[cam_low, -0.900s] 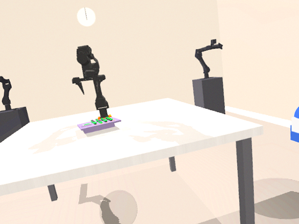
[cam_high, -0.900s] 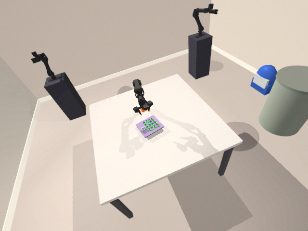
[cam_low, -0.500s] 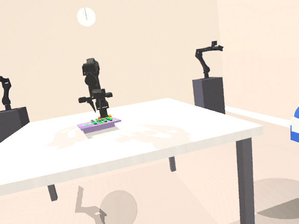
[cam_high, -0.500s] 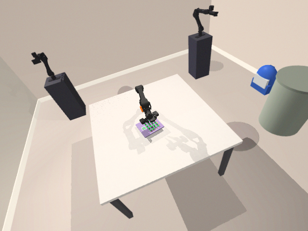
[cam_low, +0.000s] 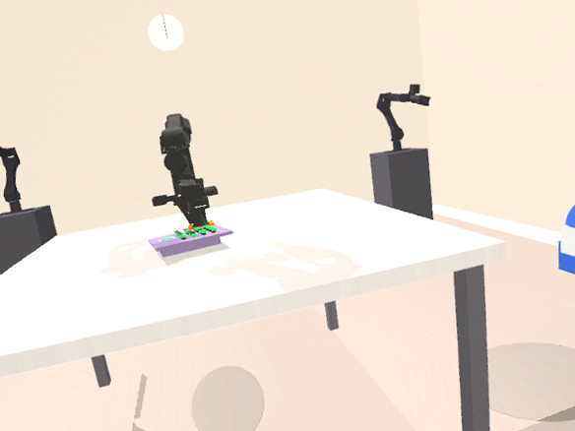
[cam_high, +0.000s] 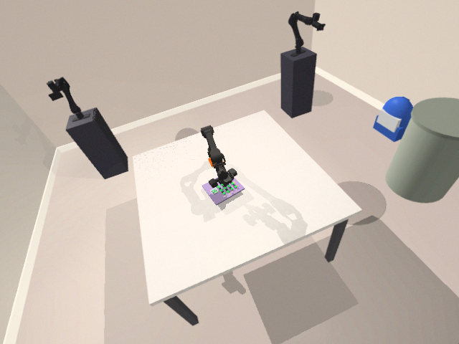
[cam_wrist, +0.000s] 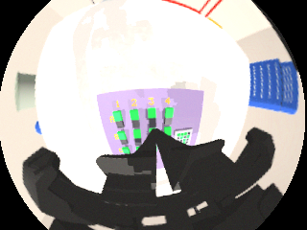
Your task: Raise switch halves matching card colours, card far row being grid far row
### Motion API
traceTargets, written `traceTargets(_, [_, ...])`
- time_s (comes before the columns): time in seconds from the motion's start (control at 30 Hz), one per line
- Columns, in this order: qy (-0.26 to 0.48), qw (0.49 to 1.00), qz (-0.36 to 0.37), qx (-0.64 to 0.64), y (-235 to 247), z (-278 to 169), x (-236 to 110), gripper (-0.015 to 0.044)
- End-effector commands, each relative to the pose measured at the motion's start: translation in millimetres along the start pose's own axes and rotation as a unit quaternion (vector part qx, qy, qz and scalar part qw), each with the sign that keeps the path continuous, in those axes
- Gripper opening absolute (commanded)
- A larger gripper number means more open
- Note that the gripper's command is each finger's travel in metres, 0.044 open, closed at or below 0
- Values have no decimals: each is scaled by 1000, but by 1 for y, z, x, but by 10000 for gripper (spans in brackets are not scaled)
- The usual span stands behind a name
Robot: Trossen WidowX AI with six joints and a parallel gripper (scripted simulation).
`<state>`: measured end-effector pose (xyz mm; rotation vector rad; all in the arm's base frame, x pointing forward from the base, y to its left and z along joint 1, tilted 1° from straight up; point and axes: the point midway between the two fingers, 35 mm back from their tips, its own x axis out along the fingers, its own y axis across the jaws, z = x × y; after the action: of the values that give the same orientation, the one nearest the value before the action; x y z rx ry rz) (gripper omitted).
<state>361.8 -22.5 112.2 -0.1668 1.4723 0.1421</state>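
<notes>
From the top view, the arm (cam_high: 214, 153) leans forward from the middle of the white table (cam_high: 267, 222), and its pincer (cam_high: 221, 182) is low over the near edge of the purple panel (cam_high: 224, 191). On the panel the green switches (cam_high: 226, 188) stand in a grid, and the small card (cam_high: 214, 190) lies on the panel just beside them. In the exterior view, the arm (cam_low: 181, 173) tilts down toward the panel (cam_low: 189, 238), and the pincer (cam_low: 200, 215) points down at the row of switches (cam_low: 195, 231) closest to the arm; I cannot tell if it touches one. In the wrist view, the pincer (cam_wrist: 155, 137) is closed with nothing between its fingers, which come together in one dark point over the switches (cam_wrist: 144, 115). The panel (cam_wrist: 106, 105) fills the middle of this view, and the card (cam_wrist: 184, 134) is to the right of the grid, partly behind the fingers.
</notes>
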Motion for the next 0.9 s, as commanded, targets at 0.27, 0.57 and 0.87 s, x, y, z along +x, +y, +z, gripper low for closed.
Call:
traceTargets(0.27, [-4,1000,2,0,0,1,16,0])
traceTargets(0.57, [-4,1000,2,0,0,1,24,0])
traceTargets(0.87, [-4,1000,2,0,0,1,24,0])
